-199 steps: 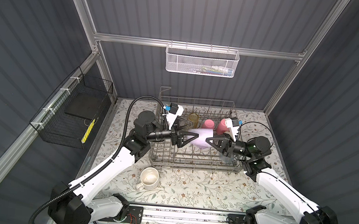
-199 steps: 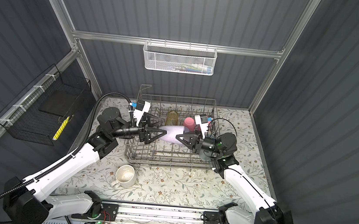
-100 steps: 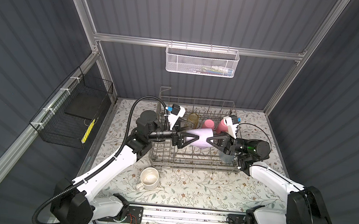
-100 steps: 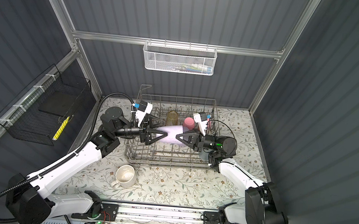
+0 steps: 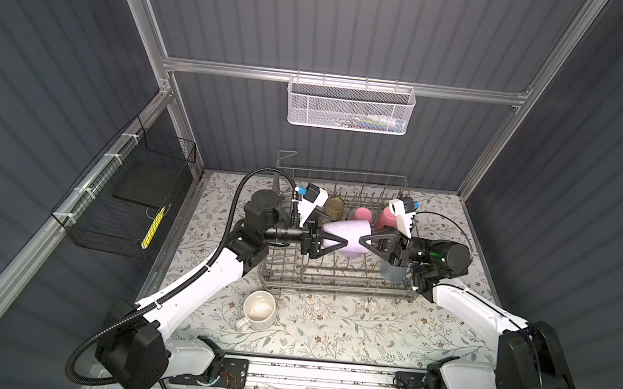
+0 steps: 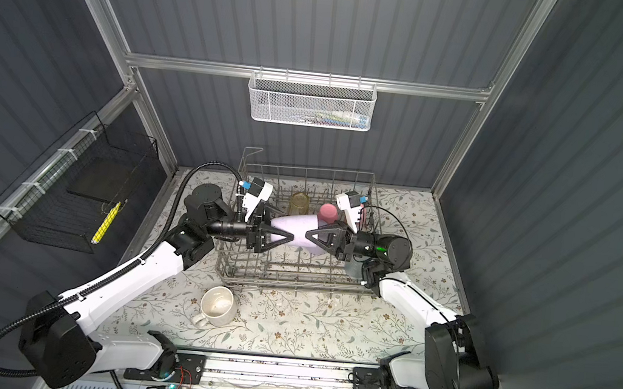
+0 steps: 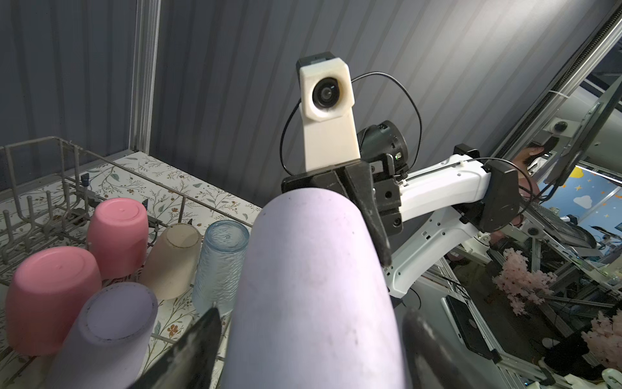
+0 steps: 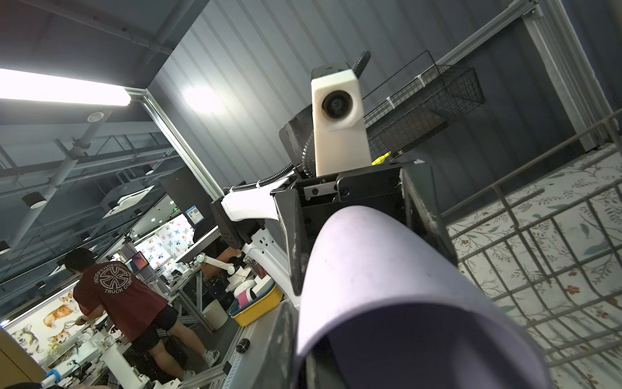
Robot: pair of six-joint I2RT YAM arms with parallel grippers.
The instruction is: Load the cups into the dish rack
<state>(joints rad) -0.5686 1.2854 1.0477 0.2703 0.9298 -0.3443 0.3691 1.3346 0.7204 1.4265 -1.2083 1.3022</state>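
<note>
A lilac cup (image 5: 352, 227) (image 6: 297, 223) hangs on its side above the dish rack (image 5: 332, 280) (image 6: 293, 276). My right gripper (image 5: 363, 237) (image 8: 303, 353) is shut on its open rim, one finger inside and one outside. My left gripper (image 5: 337, 234) (image 7: 311, 350) straddles its closed end, open, with a thin gap at one finger. Upside down in the rack stand two pink cups (image 7: 117, 232) (image 7: 50, 296), another lilac cup (image 7: 114, 333), a beige cup (image 7: 171, 259), a clear blue tumbler (image 7: 220, 262) and a yellow tumbler (image 5: 334, 205). A cream mug (image 5: 259, 310) sits on the table before the rack.
A white mesh basket (image 5: 350, 105) hangs on the back wall. On the left wall is a black wire basket (image 5: 124, 199). The rack's raised wire sides (image 8: 538, 235) stand well below both grippers.
Both grippers have drawn closer together, the right rising and the left sinking a little, with the lilac cup between them. The left fingers have narrowed slightly around its closed end.
</note>
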